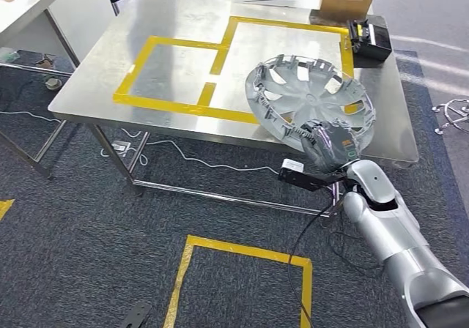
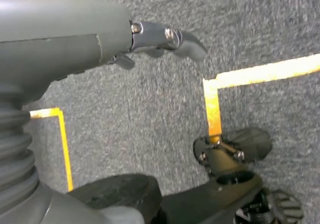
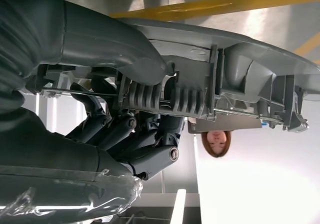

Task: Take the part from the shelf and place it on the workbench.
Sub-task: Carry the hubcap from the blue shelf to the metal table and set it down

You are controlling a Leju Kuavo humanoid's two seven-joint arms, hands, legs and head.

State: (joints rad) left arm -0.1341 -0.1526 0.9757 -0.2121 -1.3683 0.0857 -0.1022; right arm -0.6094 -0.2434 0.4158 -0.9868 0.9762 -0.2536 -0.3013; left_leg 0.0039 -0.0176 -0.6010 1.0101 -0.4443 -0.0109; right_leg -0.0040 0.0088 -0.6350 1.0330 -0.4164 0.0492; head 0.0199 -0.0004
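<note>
The right hand (image 1: 326, 143) grips the wheel cover (image 1: 310, 97) by its near rim, tilting it over the counter (image 1: 176, 116) to set down; the left hand (image 2: 166, 39) hangs empty, fingers loose.

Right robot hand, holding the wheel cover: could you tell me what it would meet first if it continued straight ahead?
Probably the steel workbench: the right robot hand points across its top, wheel cover leading.
</note>
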